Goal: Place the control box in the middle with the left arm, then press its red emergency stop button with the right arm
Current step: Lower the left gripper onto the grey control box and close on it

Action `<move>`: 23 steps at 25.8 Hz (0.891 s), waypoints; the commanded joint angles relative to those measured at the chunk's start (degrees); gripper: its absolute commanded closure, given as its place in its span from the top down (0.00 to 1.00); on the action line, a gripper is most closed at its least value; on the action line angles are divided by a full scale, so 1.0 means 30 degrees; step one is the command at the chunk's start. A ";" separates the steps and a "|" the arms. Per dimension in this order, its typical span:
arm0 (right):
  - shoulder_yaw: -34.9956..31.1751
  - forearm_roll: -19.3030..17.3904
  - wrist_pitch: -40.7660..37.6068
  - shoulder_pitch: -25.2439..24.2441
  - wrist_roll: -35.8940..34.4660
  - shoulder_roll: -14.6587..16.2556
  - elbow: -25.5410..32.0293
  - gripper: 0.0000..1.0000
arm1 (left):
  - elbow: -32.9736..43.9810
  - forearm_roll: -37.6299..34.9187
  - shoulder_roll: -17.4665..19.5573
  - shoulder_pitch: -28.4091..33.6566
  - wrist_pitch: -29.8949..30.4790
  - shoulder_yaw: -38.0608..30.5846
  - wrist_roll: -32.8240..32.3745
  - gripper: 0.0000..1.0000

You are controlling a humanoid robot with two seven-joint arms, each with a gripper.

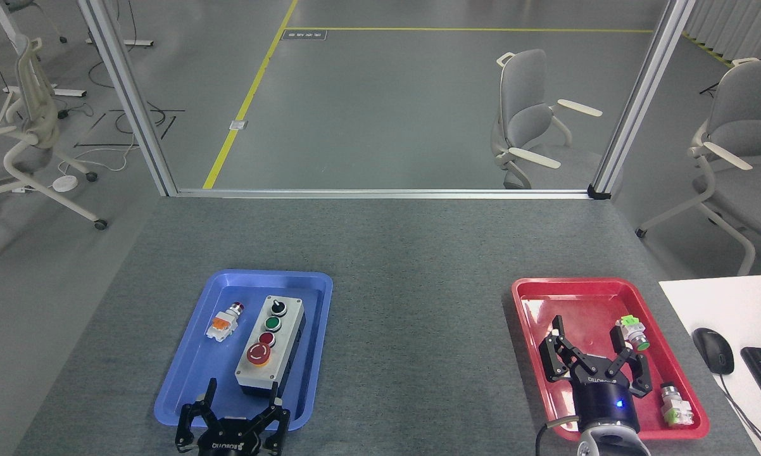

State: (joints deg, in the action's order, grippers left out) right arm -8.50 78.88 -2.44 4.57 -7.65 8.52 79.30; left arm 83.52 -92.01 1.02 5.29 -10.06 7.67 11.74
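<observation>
Hovering near the control box (pixel 271 345) (blue tray (pixel 184 386)): left gripper (pixel 242 396), jaws spread.

the brand name robotiq stands in white letters, upside down from this view, on the black body of the left end effector (pixel 242 396); the same robotiq mark stands on the right end effector (pixel 588 349); a grey floor plate (pixel 304 35) beyond the table carries marks too small to read

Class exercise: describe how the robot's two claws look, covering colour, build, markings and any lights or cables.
Both are black with linked metal fingers. The left claw shows white ROBOTIQ lettering. The right claw shows the same lettering, a blue light on its round black body, a grey wrist and a thin cable.
</observation>
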 commanded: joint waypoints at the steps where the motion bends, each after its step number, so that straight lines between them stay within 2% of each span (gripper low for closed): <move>1: -0.0010 -0.0015 -0.0006 0.0001 0.0000 0.0030 -0.0008 0.99 | -0.1237 -0.0034 0.0012 -0.1413 -0.0161 0.0111 -0.0133 0.99; 17: 0.0020 -0.0015 0.0023 0.0001 0.0000 -0.0029 0.0022 0.99 | -0.2438 0.0054 0.0012 -0.1765 0.0074 0.0667 -0.0103 0.99; 23: 0.0020 -0.0015 0.0023 0.0001 0.0000 -0.0029 -0.0007 0.99 | -0.4107 0.0112 -0.0075 -0.2760 0.0074 0.1048 -0.0103 0.99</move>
State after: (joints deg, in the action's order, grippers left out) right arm -8.44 78.82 -2.43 4.57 -7.60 8.44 79.33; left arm 73.74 -91.83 0.96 -1.34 -9.79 10.05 11.44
